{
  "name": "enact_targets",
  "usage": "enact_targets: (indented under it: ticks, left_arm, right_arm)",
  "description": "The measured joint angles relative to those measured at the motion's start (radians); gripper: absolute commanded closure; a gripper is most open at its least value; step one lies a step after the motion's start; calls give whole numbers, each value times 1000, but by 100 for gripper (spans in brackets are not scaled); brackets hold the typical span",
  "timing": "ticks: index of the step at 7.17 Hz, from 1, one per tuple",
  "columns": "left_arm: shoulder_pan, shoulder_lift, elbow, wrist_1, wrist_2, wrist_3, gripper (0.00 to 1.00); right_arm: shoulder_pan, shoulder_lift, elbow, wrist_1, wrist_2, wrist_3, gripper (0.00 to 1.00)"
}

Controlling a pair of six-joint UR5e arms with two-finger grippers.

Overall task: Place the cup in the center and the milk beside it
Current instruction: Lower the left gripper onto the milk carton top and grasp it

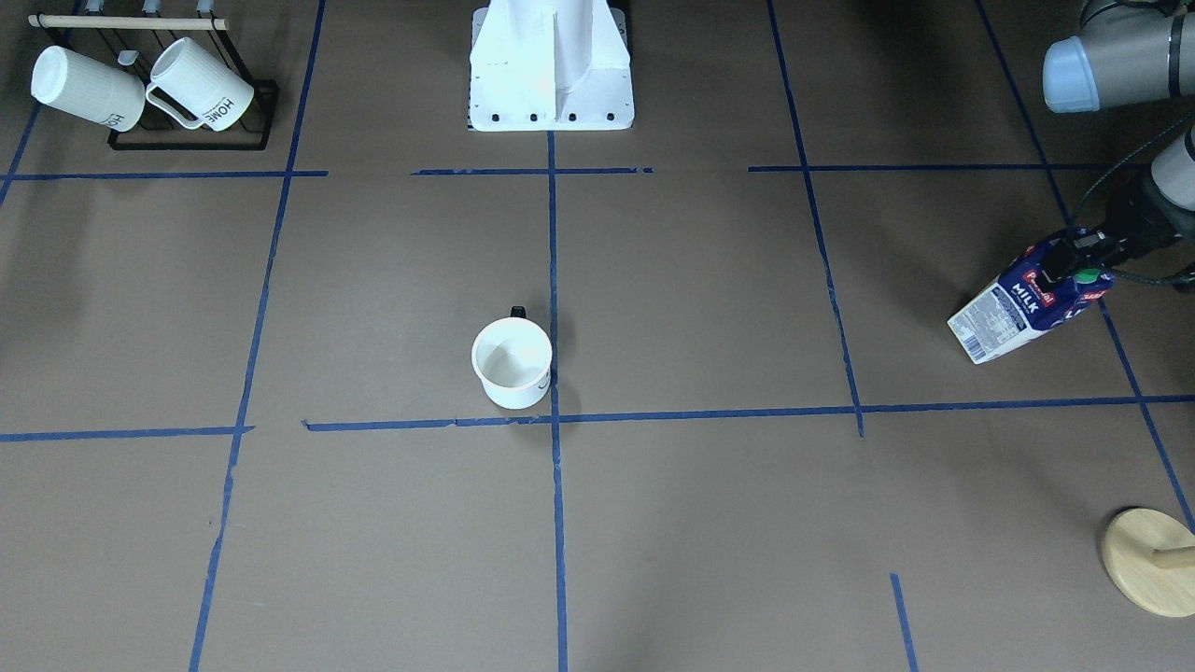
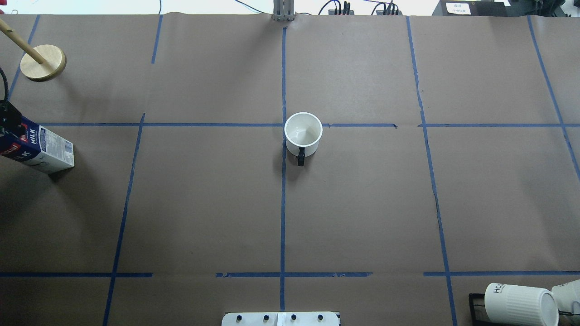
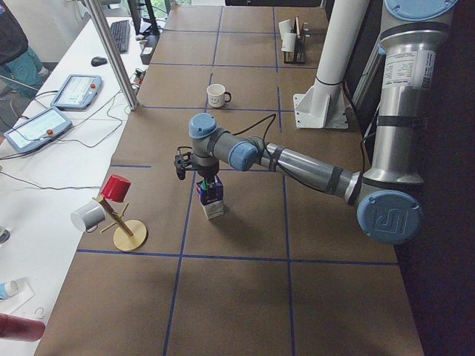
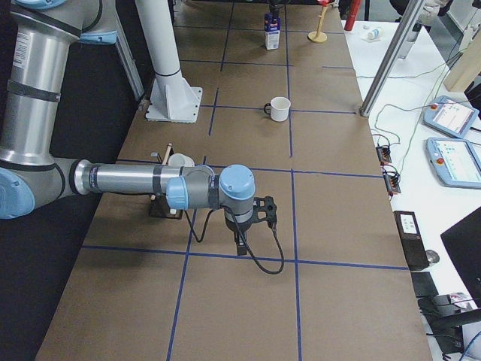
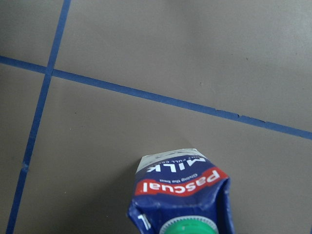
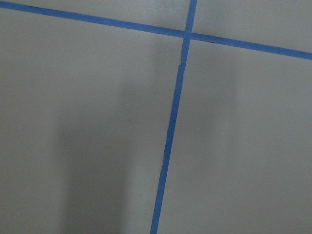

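The white cup [image 1: 512,362] stands upright by the center tape cross [image 1: 556,419], its black handle toward the robot; it also shows in the overhead view [image 2: 303,129]. The blue-and-white milk carton [image 1: 1025,310] stands on the table far to the robot's left, also in the overhead view [image 2: 40,150]. My left gripper [image 1: 1075,261] is on the carton's gable top, by the green cap [image 5: 187,227], and is still open, just starting to close. My right gripper [image 4: 240,239] hangs low over bare table near a tape line; it is open.
A black rack with ribbed "HOME" mugs [image 1: 140,89] stands at the robot's right near corner. A wooden mug tree base [image 1: 1148,560] stands on the far side of the milk. The white robot pedestal [image 1: 551,70] is at the table's near edge.
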Motion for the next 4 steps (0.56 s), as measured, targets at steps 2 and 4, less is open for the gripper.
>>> enact_targets:
  ticks: [2, 4]
  left_arm:
    - [2, -52, 2, 10, 1, -3, 61]
    - [14, -223, 1, 157, 4, -3, 61]
  right_arm:
    - [0, 0, 0, 0, 0, 2, 1]
    - [0, 0, -1, 0, 0, 5, 1]
